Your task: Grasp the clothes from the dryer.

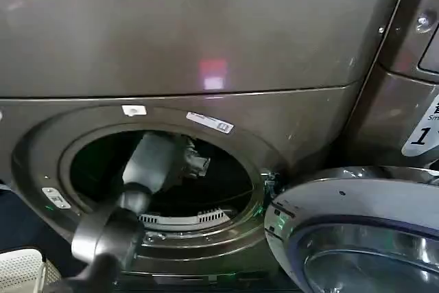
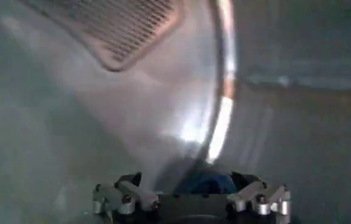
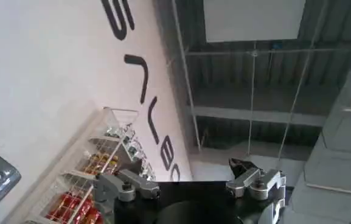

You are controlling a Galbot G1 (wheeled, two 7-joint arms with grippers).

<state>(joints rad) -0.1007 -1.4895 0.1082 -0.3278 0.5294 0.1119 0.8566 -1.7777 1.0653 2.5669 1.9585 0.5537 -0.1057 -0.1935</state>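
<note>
Head view: left gripper (image 1: 199,161) reaching inside dryer (image 1: 206,46) drum, door (image 1: 357,231) hanging open. Left jaws spread; right gripper (image 3: 190,185) jaws spread, pointing ceilingward.

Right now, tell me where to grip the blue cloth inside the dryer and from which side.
Grip the blue cloth at its bunched middle, coming straight in through the open front of the dryer: it lies within the open left pincer, against the curved drum wall. The right pincer idles outside.
</note>
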